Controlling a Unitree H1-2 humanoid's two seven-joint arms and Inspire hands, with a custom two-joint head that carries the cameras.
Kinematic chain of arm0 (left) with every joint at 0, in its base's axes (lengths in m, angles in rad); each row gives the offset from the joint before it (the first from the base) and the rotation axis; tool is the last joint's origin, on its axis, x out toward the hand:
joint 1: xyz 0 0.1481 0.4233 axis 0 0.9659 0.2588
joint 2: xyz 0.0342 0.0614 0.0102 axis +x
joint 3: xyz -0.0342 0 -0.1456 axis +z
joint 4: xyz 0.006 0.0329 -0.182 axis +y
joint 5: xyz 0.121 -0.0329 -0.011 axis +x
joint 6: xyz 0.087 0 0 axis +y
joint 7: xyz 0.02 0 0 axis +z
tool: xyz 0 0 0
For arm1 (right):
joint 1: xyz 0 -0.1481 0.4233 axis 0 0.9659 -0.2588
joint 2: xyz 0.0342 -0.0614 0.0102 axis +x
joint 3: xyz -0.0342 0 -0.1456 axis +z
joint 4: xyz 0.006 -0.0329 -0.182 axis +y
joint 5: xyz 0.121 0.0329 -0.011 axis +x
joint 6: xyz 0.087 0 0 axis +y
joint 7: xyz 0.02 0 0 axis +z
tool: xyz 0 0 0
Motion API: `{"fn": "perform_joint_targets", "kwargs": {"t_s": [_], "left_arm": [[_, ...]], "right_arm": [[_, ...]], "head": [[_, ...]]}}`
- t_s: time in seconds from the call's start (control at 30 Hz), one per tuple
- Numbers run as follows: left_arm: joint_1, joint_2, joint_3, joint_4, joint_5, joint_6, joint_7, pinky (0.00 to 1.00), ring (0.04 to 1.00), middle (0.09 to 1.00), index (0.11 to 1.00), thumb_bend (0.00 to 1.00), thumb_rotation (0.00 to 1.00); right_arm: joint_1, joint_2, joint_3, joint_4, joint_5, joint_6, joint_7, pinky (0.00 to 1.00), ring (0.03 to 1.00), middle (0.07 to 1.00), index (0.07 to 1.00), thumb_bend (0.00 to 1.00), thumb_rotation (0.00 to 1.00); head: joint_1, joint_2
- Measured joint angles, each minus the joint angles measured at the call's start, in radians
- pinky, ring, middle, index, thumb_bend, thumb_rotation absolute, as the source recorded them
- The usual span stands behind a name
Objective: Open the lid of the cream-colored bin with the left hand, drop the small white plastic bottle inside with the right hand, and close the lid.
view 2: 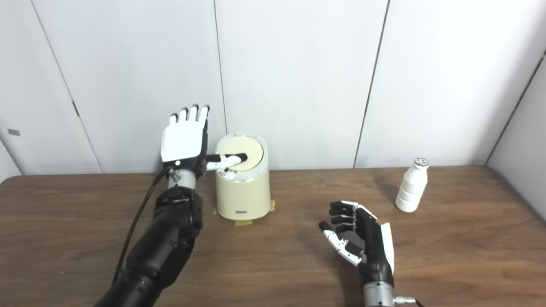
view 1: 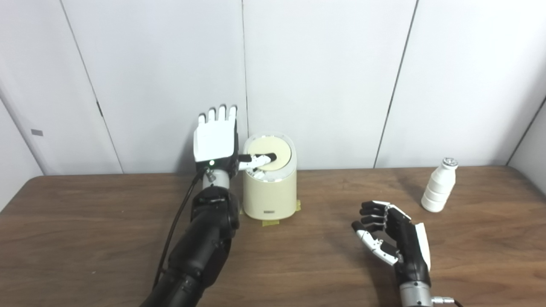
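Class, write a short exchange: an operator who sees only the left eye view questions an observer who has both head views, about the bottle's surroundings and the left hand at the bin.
Operator: How much table lies right of the bottle? My view cuts off there.
Observer: The right eye view shows more wood beyond the bottle, with the table edge running along the side wall.
Operator: Is the left hand pressed against the bin?
Observer: From the right eye, background shows between the left hand and the bin; only its thumb reaches over the lid.
Operator: And the right hand?
Observer: No extra there: the right hand holds nothing, well short of the bottle.
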Motion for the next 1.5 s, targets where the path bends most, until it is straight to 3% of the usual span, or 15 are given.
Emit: {"fn": "perform_joint_targets", "kwargs": {"t_s": [0.2, 0.37, 0.47, 0.5, 0.53, 0.57, 0.6, 0.63, 0.7, 0.8, 0.83, 0.9, 1.0, 1.23, 1.5], "left_arm": [[0.002, -0.016, 0.076, -0.057, 0.006, 0.009, -0.074, 1.00, 1.000, 1.000, 1.000, 0.66, 1.00], [0.002, -0.019, 0.083, -0.144, 0.017, 0.011, -0.100, 1.00, 1.000, 1.000, 1.000, 0.64, 1.00], [0.006, -0.022, 0.087, -0.204, 0.005, 0.011, -0.114, 1.00, 0.990, 0.979, 0.963, 0.56, 1.00], [0.010, -0.021, 0.088, -0.229, -0.009, 0.008, -0.110, 0.97, 0.966, 0.953, 0.928, 0.48, 1.00], [0.016, -0.021, 0.098, -0.266, -0.051, -0.005, -0.099, 0.92, 0.937, 0.923, 0.890, 0.36, 0.96], [0.022, -0.022, 0.110, -0.301, -0.092, -0.024, -0.079, 0.90, 0.922, 0.908, 0.874, 0.31, 0.95], [0.026, -0.022, 0.125, -0.324, -0.138, -0.048, -0.063, 0.89, 0.915, 0.901, 0.866, 0.29, 0.95], [0.032, -0.022, 0.147, -0.353, -0.195, -0.072, -0.052, 0.78, 0.854, 0.859, 0.827, 0.27, 0.95], [0.061, -0.022, 0.205, -0.423, -0.329, -0.136, -0.032, 0.70, 0.809, 0.828, 0.790, 0.25, 0.93], [0.121, -0.023, 0.292, -0.489, -0.547, -0.231, -0.022, 0.70, 0.786, 0.788, 0.749, 0.21, 0.87], [0.148, -0.022, 0.321, -0.504, -0.611, -0.250, -0.025, 0.69, 0.778, 0.779, 0.748, 0.19, 0.78], [0.201, -0.021, 0.363, -0.536, -0.741, -0.257, -0.044, 0.69, 0.771, 0.772, 0.754, 0.17, 0.64], [0.288, -0.003, 0.392, -0.584, -0.871, -0.256, -0.079, 0.67, 0.762, 0.764, 0.750, 0.13, 0.58], [0.418, 0.015, 0.417, -0.657, -1.022, -0.269, -0.100, 0.70, 0.779, 0.770, 0.751, 0.17, 0.59], [0.542, 0.022, 0.428, -0.681, -1.113, -0.312, -0.101, 0.73, 0.777, 0.765, 0.747, 0.17, 0.57]], "right_arm": [[-0.002, 0.000, 0.003, 0.001, -0.009, -0.001, -0.005, 0.48, 0.571, 0.605, 0.599, 0.29, 0.18], [-0.003, 0.001, 0.003, 0.001, -0.009, -0.001, -0.004, 0.49, 0.572, 0.607, 0.599, 0.28, 0.17], [-0.003, 0.002, 0.003, 0.001, -0.008, -0.001, -0.004, 0.48, 0.573, 0.608, 0.597, 0.29, 0.15], [-0.003, 0.003, 0.003, 0.001, -0.007, -0.001, -0.004, 0.49, 0.575, 0.609, 0.598, 0.29, 0.15], [-0.003, 0.003, 0.003, 0.001, -0.007, -0.001, -0.004, 0.49, 0.576, 0.609, 0.598, 0.29, 0.15], [-0.003, 0.004, 0.002, 0.001, -0.007, -0.001, -0.004, 0.49, 0.576, 0.609, 0.599, 0.29, 0.15], [-0.003, 0.004, 0.002, 0.001, -0.007, -0.001, -0.004, 0.49, 0.576, 0.609, 0.599, 0.29, 0.14], [-0.004, 0.004, 0.002, 0.001, -0.007, -0.001, -0.004, 0.49, 0.576, 0.608, 0.599, 0.29, 0.15], [-0.005, 0.005, 0.002, 0.002, -0.007, -0.001, -0.005, 0.49, 0.575, 0.607, 0.600, 0.29, 0.15], [-0.006, 0.005, 0.001, 0.005, -0.006, -0.002, -0.005, 0.48, 0.576, 0.610, 0.603, 0.29, 0.15], [-0.006, 0.005, -0.001, 0.006, -0.004, -0.003, -0.005, 0.48, 0.577, 0.610, 0.602, 0.29, 0.15], [-0.006, 0.005, -0.002, 0.007, 0.000, -0.004, -0.006, 0.48, 0.576, 0.608, 0.600, 0.30, 0.15], [-0.006, 0.005, -0.004, 0.007, 0.004, -0.004, -0.007, 0.48, 0.575, 0.609, 0.605, 0.29, 0.16], [-0.005, 0.006, -0.011, 0.008, 0.016, -0.004, -0.007, 0.48, 0.576, 0.608, 0.600, 0.31, 0.16], [-0.005, 0.008, -0.014, 0.004, 0.015, -0.004, -0.008, 0.47, 0.567, 0.604, 0.593, 0.28, 0.13]], "head": [[-0.003, 0.002], [-0.003, 0.002], [-0.008, 0.002], [-0.009, 0.002], [-0.012, 0.002], [-0.012, 0.002], [-0.015, 0.002], [-0.015, 0.002], [-0.017, 0.003], [-0.015, 0.002], [-0.015, 0.002], [-0.021, 0.002], [-0.017, 0.006], [-0.012, 0.003], [-0.009, 0.003]]}}
